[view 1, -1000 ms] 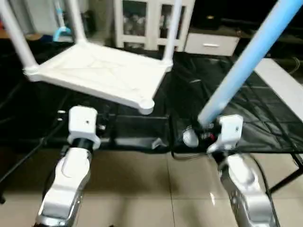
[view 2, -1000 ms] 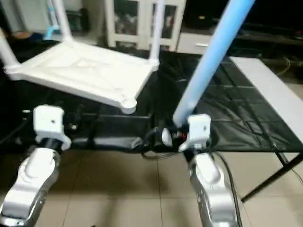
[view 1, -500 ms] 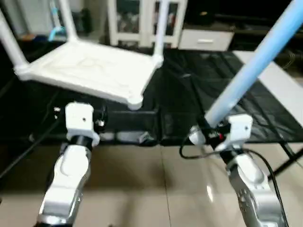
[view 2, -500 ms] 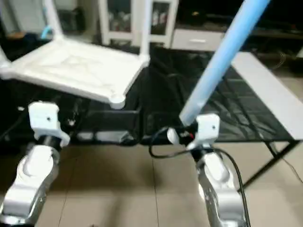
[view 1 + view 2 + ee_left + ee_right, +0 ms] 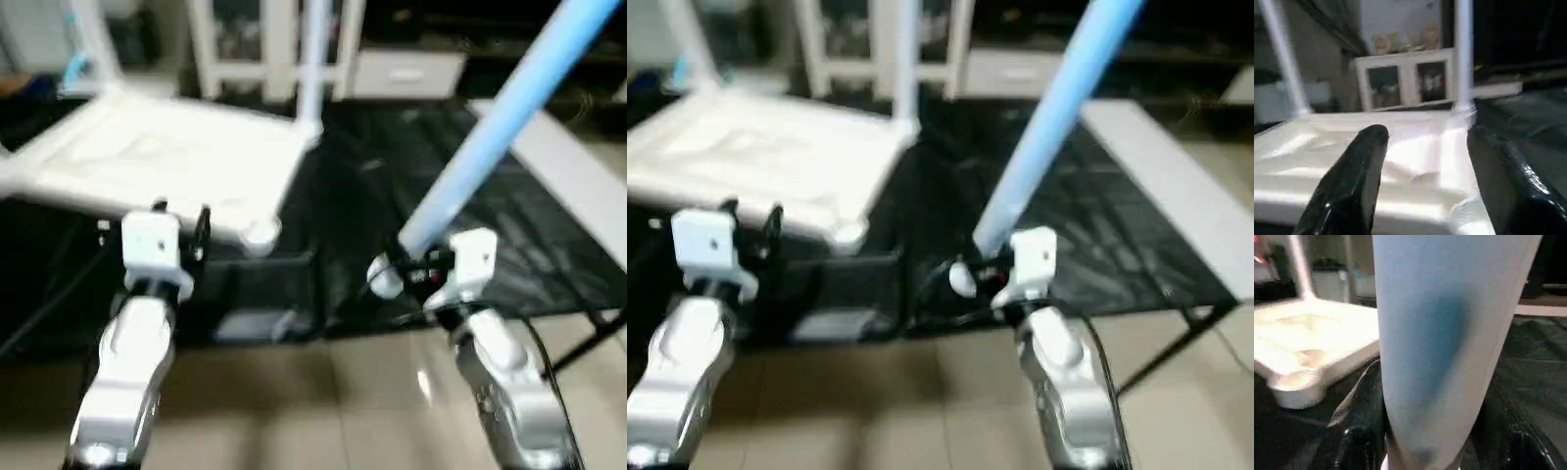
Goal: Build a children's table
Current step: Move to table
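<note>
Children's table parts look light, stiff, slick: the long pale-blue-tinted tapered plastic leg (image 5: pixel 509 122) stands clamped near its lower end in the right pincer (image 5: pixel 423 271), beside the white square ribbed plastic top (image 5: pixel 167 162). Left pincer (image 5: pixel 1425 161) gapes empty before that top; its free corner socket (image 5: pixel 261 233) is best approached there.

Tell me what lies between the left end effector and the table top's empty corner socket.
Only the top's white near rim: in the left eye view the open left end effector sits just short of the empty socket.

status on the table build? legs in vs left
Done: the table top lies underside up on the black work surface, with legs standing in its far corner sockets, one clearly at. In hand: the right gripper holds the fourth leg tilted, clear of the top. Left: the near corner socket is empty. The left gripper is open, empty, facing the top.
</note>
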{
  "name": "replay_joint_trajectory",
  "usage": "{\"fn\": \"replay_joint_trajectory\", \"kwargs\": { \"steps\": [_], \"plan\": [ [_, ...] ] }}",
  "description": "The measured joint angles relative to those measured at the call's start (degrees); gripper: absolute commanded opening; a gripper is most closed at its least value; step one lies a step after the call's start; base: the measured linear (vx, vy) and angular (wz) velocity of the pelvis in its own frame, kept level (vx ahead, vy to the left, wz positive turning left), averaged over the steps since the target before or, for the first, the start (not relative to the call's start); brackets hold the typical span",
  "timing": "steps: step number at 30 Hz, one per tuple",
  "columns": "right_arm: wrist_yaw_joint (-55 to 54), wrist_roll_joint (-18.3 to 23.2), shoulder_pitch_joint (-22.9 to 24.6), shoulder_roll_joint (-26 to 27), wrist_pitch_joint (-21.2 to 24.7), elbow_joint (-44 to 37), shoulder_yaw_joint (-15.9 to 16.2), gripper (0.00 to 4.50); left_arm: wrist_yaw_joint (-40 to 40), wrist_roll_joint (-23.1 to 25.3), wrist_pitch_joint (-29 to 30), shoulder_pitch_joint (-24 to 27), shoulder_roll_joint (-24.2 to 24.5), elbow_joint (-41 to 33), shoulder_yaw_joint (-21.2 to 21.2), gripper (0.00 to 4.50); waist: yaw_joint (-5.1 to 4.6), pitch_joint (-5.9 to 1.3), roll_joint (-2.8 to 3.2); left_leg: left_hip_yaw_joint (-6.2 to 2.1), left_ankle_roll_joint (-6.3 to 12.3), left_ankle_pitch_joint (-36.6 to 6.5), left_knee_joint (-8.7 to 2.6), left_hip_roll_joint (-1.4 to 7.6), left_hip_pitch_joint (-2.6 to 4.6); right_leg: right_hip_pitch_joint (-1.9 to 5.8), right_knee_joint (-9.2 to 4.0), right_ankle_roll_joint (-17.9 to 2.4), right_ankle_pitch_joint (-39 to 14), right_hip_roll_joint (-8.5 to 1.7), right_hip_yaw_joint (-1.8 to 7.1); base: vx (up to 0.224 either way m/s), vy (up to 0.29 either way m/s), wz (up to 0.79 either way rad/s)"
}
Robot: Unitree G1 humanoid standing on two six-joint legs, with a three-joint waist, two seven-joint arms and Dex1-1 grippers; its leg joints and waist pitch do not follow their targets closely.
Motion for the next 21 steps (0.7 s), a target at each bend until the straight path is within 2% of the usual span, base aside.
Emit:
{"fn": "replay_joint_trajectory", "kwargs": {
  "steps": [1,2,3,4,5,6,7,8,9,10,11,12,13,14,15,16,17,18,19,20,21],
  "plan": [
    [-0.2,0.0,-0.1,0.2,0.0,0.1,-1.0,1.82,-0.1,0.0,0.0,0.4,0.0,0.0,-0.4,2.95,0.67,0.00,0.13,0.78,-0.38,0.2,2.33,-0.03,-2.41,1.87,-1.95,0.1,0.0,-0.48,-1.34,0.188,0.000,0.57],
    [-0.4,0.2,-0.3,0.6,0.0,0.0,-1.3,1.82,-0.1,0.0,-0.1,0.4,0.2,0.0,-0.1,2.95,1.10,-0.05,0.50,1.14,-0.86,0.5,0.90,0.52,-3.73,3.35,-3.57,0.2,0.1,-0.72,-3.13,0.192,0.003,0.43],
    [-0.6,0.3,-0.7,1.2,0.0,-0.2,-1.3,1.82,-0.2,0.0,-0.3,0.2,0.5,0.0,0.4,2.95,1.59,-0.06,1.55,1.67,-1.59,1.0,-1.68,1.71,-4.33,5.03,-4.65,-0.1,-0.4,-0.72,-5.20,0.211,0.031,0.42],
    [-0.9,0.4,-1.7,1.7,-0.1,-0.6,-1.4,1.82,-0.3,0.0,-0.5,0.3,0.7,0.0,1.1,2.95,2.06,0.33,3.57,1.95,-4.47,3.4,-6.99,4.12,-2.98,6.75,-5.21,-0.1,-1.1,0.81,-6.36,0.211,0.031,0.42],
    [-1.2,0.4,-2.2,2.6,-0.1,-0.4,-1.0,1.82,-0.6,0.0,-0.6,0.7,1.2,0.0,1.4,2.95,2.41,0.39,4.58,1.64,-8.42,6.8,-6.58,5.17,-2.02,7.63,-4.03,0.2,-2.3,1.65,-6.60,0.245,0.099,0.16],
    [-1.2,0.5,-2.6,3.9,0.0,-0.4,0.1,1.82,-0.7,0.0,-0.6,1.1,1.8,0.3,2.4,2.95,2.24,0.42,4.04,1.66,-7.97,5.6,-5.61,4.16,-1.79,6.22,0.07,-1.3,-3.8,1.43,-4.77,0.133,0.079,-0.02],
    [-1.1,0.5,-2.7,4.0,0.0,-0.4,1.1,1.82,-0.7,0.0,-0.5,1.1,1.8,0.8,3.1,2.95,1.91,0.25,3.43,1.48,-7.60,4.7,-5.10,3.48,-1.46,3.83,4.42,-1.4,-4.2,1.75,-3.31,0.270,0.090,0.02],
    [-1.1,0.5,-2.5,3.6,0.0,-0.4,1.0,1.82,-0.9,0.0,-0.5,1.1,1.4,1.1,3.0,2.95,1.80,0.06,3.13,1.57,-7.36,3.7,-5.02,3.02,-0.58,0.64,7.46,-1.1,-4.1,2.47,-2.21,0.253,0.044,0.04],
    [-1.2,0.5,-2.4,3.1,0.0,-0.4,0.8,1.82,-1.2,0.0,-0.5,1.0,1.3,1.1,2.9,2.95,1.49,-0.08,2.91,1.78,-7.01,3.2,-5.09,2.53,0.16,-1.86,8.06,-0.2,-3.7,2.67,-2.05,0.362,0.069,0.06],
    [-1.2,0.5,-2.2,2.5,-0.1,-0.4,0.4,1.82,-1.4,0.0,-0.5,0.6,1.0,1.1,2.6,2.95,0.91,-0.17,2.33,2.40,-6.99,2.3,-5.26,1.73,1.39,-4.89,7.99,1.0,-2.8,2.48,-1.74,0.225,0.057,0.02],
    [-1.2,0.5,-1.9,2.4,-0.1,-0.5,0.0,1.82,-1.6,0.0,-0.6,0.3,0.9,1.1,2.3,2.95,0.73,-0.08,1.86,3.12,-7.02,1.6,-5.39,1.14,2.41,-6.50,7.18,1.3,-2.1,2.35,-1.41,0.211,0.028,0.01],
    [-1.2,0.5,-1.4,2.4,-0.1,-0.5,-0.3,1.82,-1.8,0.0,-0.6,-0.1,0.9,1.1,2.1,2.95,0.70,0.13,0.77,4.31,-7.26,1.1,-5.96,0.40,3.64,-7.24,4.77,0.1,-0.4,1.97,-0.79,0.187,-0.043,0.01],
    [-1.2,0.5,-0.8,2.2,-0.1,-0.5,-0.6,1.82,-2.0,0.0,-0.7,-0.4,0.5,1.2,1.8,2.95,0.68,0.17,-1.21,5.84,-7.80,0.3,-6.22,-0.40,5.25,-6.87,1.85,-2.2,3.6,1.55,0.76,0.187,-0.043,0.01],
    [-1.2,0.4,-0.3,1.8,-0.1,-0.5,-1.3,1.82,-2.3,-0.1,-0.7,-0.6,-0.2,1.2,1.0,2.95,0.90,0.44,-1.41,6.63,-7.10,-0.7,-5.23,-0.17,6.10,-6.05,1.58,-3.6,5.7,1.98,1.99,0.199,-0.121,0.16],
    [-1.4,0.3,-0.2,1.6,-0.1,-0.3,-2.0,1.82,-2.7,-0.1,-0.7,-0.5,-0.8,1.2,0.0,2.95,1.41,0.76,-0.57,6.03,-5.39,-1.8,-3.21,0.00,6.07,-5.34,1.51,-3.8,5.1,2.97,2.55,0.234,-0.091,0.15],
    [-1.8,0.3,-0.2,1.4,-0.1,-0.3,-2.7,1.82,-3.6,-0.3,-0.6,-0.4,-0.8,1.3,-0.7,2.95,2.05,1.01,-0.08,4.12,-5.07,-2.1,-0.32,-0.29,5.17,-4.38,1.19,-3.7,4.5,3.75,3.49,0.234,-0.091,0.15],
    [-1.8,0.2,-0.2,1.3,-0.1,-0.3,-3.0,1.82,-4.7,-0.9,-0.4,-0.4,-0.6,1.2,-0.8,2.95,2.31,0.98,0.02,3.19,-5.21,-2.0,0.76,-0.63,4.53,-3.60,0.89,-3.7,4.1,3.98,4.03,0.215,-0.027,0.11],
    [-1.8,0.2,-0.2,1.1,-0.1,-0.4,-3.2,1.82,-7.0,-2.4,0.1,-0.4,-0.2,1.2,-1.1,2.95,2.60,0.97,0.04,2.30,-5.79,-1.7,0.94,-0.65,3.57,-2.73,0.44,-3.7,3.7,4.19,4.32,0.191,-0.008,0.29],
    [-1.8,0.3,-0.2,1.0,-0.1,-0.5,-3.4,1.82,-9.2,-3.6,0.7,-0.1,0.0,1.1,-1.8,2.95,3.39,0.94,0.33,1.52,-6.83,-0.9,0.12,-0.11,2.16,-1.75,0.09,-3.9,3.3,4.65,4.67,0.191,-0.008,0.29],
    [-1.5,0.4,-0.4,0.8,-0.1,-0.6,-3.4,1.82,-11.7,-5.0,0.9,0.4,0.4,1.0,-2.2,2.95,4.05,0.83,0.90,1.13,-8.29,0.1,-1.52,0.78,0.93,-1.27,0.00,-3.8,2.9,5.18,4.54,0.185,0.044,0.23],
    [-0.7,1.1,-0.7,0.4,-0.1,-0.7,-3.4,1.82,-15.4,-6.9,0.8,1.4,1.9,0.5,-3.0,2.95,4.38,0.62,1.96,0.67,-8.89,2.1,-4.29,2.16,-0.33,-1.16,0.06,-3.6,2.5,6.04,4.01,0.088,0.040,0.05]
  ]
}}
